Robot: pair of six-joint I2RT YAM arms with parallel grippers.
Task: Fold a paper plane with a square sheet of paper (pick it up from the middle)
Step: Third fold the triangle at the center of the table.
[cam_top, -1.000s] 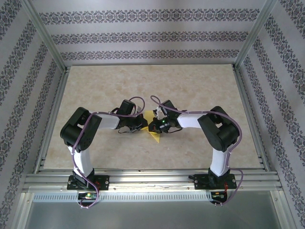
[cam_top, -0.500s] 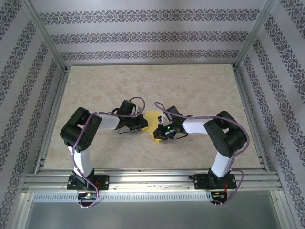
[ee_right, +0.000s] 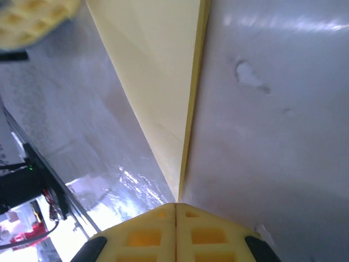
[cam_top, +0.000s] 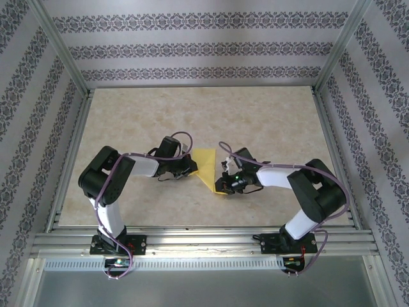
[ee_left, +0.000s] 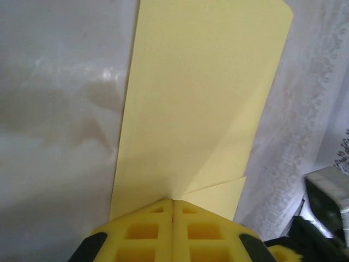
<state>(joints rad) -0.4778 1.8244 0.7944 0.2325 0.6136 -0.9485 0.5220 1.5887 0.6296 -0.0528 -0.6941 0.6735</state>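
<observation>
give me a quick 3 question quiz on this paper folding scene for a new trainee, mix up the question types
1. True or false: the yellow paper lies on the table between the two arms.
2. Pick one: the left claw is A) wide open, B) shut, with its tip at the paper's edge, C) gripping a cup.
3. Fill the gap: in the right wrist view, the right claw sits at the paper's ______ end (pointed or broad).

Key: 1 true. 2 B. 3 pointed.
</observation>
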